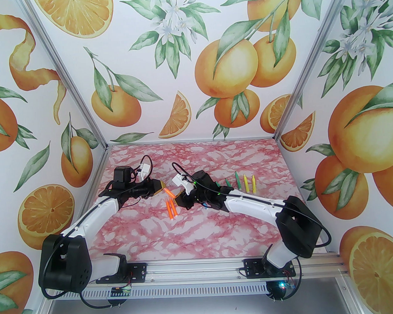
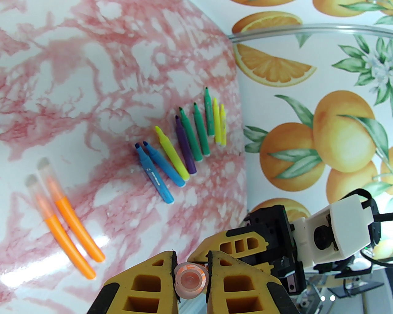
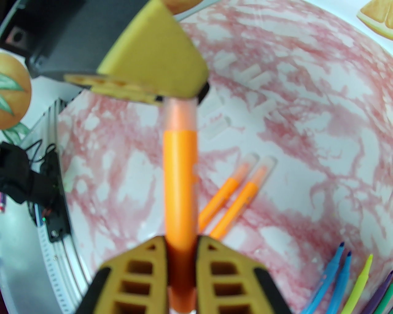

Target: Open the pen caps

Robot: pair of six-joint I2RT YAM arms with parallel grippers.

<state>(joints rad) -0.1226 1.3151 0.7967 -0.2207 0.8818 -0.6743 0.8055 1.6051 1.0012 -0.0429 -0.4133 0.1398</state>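
Yellow fingers (image 3: pixel 141 276) of the right gripper (image 3: pixel 181 240) are clamped on the barrel of an orange pen (image 3: pixel 180 171), held off the middle of the pink marbled table (image 1: pixel 200 237). Opposite, the left gripper (image 2: pixel 192 257) is clenched on that pen's clear, orange-tinted cap (image 2: pixel 190 280), which is still seated on the barrel. Just nearer than the held pen, two more orange pens (image 2: pixel 69 214) lie side by side on the table, almost touching, each with its clear cap (image 2: pixel 44 165) on. Well to the right, a row of blue, yellow, purple and green markers (image 2: pixel 173 158) lies with bare tips pointing toward the far wall; the right arm (image 1: pixel 250 199) hides part of that row in the top view
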